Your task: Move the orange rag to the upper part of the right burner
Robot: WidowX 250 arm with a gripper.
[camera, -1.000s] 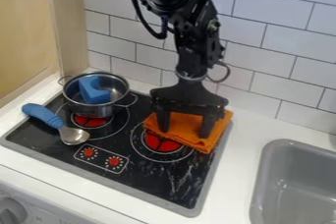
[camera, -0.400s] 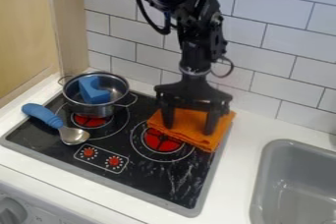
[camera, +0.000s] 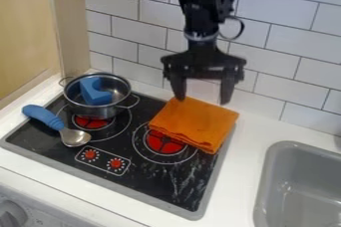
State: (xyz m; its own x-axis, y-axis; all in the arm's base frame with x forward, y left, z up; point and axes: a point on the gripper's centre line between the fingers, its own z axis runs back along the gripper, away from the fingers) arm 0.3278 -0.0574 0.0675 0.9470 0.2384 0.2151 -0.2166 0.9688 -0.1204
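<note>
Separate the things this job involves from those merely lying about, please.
Part of the job:
- orange rag
- right burner
- gripper

Just lying about:
- pot
- blue block
- blue-handled spoon

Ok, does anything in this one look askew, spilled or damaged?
Pale streaks mark the stovetop on its lower right; scuffs or residue, I can't tell which. The spoon lies slanted, its blue handle reaching over the stovetop's left edge.
</note>
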